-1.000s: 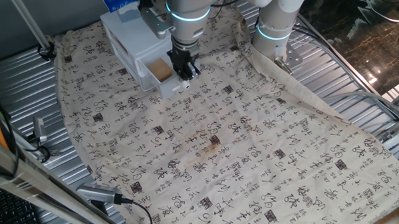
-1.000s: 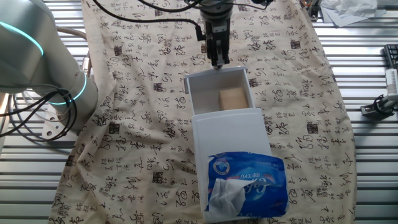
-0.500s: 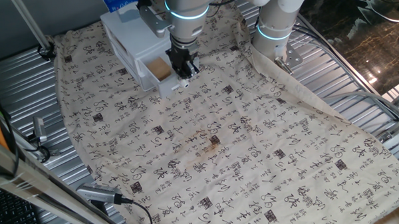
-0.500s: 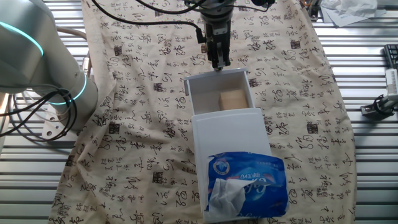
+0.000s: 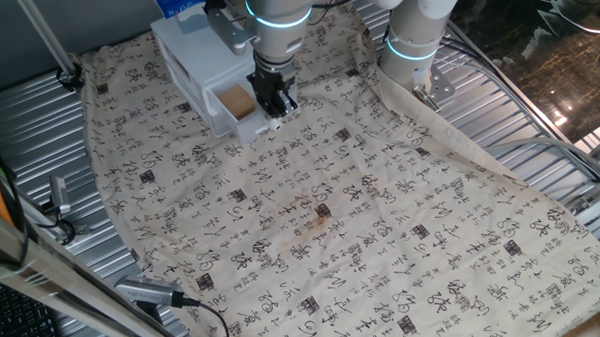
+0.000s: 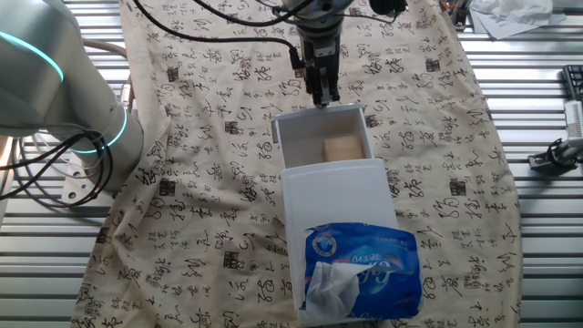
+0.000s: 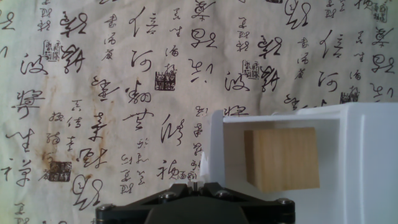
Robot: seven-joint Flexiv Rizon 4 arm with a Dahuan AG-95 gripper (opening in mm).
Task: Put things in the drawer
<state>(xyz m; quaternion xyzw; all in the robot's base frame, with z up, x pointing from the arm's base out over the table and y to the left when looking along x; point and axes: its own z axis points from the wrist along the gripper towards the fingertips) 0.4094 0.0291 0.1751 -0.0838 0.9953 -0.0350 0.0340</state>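
The tan wooden cube (image 6: 342,148) lies inside the open white drawer (image 6: 291,137), which sticks out of the white cabinet (image 6: 337,196). My gripper (image 6: 323,97) points down at the drawer's front wall, jaws shut, touching or almost touching it. In one fixed view the gripper (image 5: 276,101) stands right beside the drawer (image 5: 250,125) with the cube (image 5: 238,102) in it. In the hand view the cube (image 7: 286,158) sits behind the drawer's front wall (image 7: 217,146); the small white knob (image 7: 202,165) shows just above my shut fingertips (image 7: 198,184).
A blue tissue pack (image 6: 363,269) lies on top of the cabinet. A patterned cloth (image 5: 362,216) covers the table, on a ribbed metal surface (image 5: 38,128). The arm's base (image 6: 55,82) stands left of the cloth.
My gripper has moved slightly toward the cabinet, and the drawer with the cube has slid a little way in.
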